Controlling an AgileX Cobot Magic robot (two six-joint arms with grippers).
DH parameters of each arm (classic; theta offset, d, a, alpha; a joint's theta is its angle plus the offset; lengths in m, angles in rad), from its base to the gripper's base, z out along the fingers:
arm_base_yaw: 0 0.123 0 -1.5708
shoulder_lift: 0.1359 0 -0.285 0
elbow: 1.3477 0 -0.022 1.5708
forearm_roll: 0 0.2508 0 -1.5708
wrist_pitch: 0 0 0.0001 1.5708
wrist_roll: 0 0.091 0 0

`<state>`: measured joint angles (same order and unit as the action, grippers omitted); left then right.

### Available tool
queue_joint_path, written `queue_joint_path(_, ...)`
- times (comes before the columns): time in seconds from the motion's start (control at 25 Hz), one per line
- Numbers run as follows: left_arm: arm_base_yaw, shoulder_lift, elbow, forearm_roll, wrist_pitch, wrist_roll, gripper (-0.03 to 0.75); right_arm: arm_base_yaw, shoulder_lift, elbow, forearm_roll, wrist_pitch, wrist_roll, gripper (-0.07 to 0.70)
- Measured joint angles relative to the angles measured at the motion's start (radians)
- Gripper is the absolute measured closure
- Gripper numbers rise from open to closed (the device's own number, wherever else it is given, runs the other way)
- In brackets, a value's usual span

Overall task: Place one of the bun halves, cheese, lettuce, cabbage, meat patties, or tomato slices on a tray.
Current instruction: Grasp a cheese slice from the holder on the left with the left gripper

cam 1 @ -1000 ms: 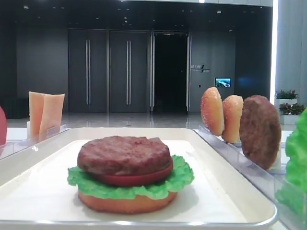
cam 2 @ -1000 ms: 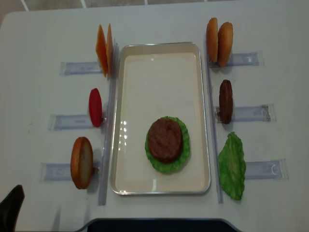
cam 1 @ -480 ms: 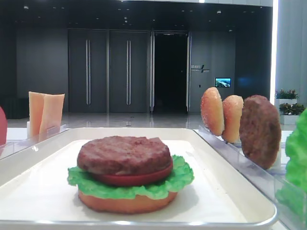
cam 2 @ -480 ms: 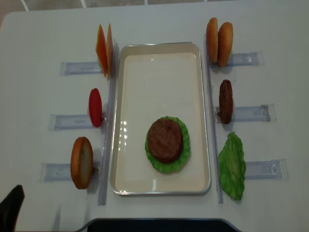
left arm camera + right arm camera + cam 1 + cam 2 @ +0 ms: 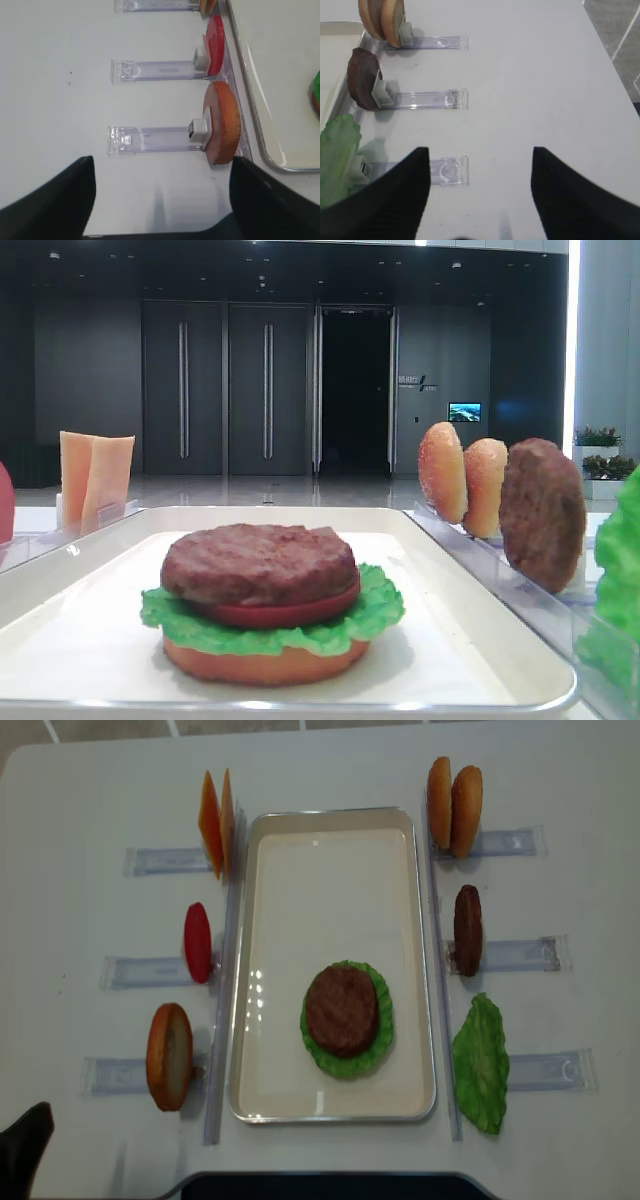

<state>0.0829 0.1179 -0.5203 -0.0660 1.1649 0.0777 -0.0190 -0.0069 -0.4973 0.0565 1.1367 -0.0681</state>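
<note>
Cheese (image 5: pixel 215 824) slices stand on edge far left of the tray (image 5: pixel 330 830); they look thin, stiff, slick and light, best pinched across the exposed top edge. Left gripper (image 5: pixel 160 200) and right gripper (image 5: pixel 480 187) both gape, holding nothing.

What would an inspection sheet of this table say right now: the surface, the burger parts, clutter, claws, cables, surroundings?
Surface: white table, no spills seen.
Job's things: tray holds a stack of bun, lettuce, tomato and patty. Standing in clear racks: cheese, tomato slice and bun half to its left; two bun halves, spare patty and lettuce leaf to its right.
Clutter: nothing seen.
Claws: left claw open, empty, over bare table; right claw open, empty.
Cables: nothing seen.
Surroundings: dark hall with doors.
</note>
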Motion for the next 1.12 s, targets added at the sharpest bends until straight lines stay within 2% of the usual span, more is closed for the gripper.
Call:
queue_joint_path(0.48, 0.0, 0.335, -0.104, 0.0, 0.013, -0.01, 0.076, 0.0, 0.0, 0.0, 0.0, 0.0, 0.0, 0.181)
queue_joint_path(0.76, 0.0, 0.57, -0.226, -0.001, 0.042, -0.011, 0.076, 0.0, 0.0, 0.0, 0.0, 0.0, 0.0, 0.181)
queue_joint_path(1.12, 0.0, 0.876, -0.446, -0.001, 0.061, -0.011, 0.076, 0.0, 0.0, 0.0, 0.0, 0.0, 0.0, 0.181)
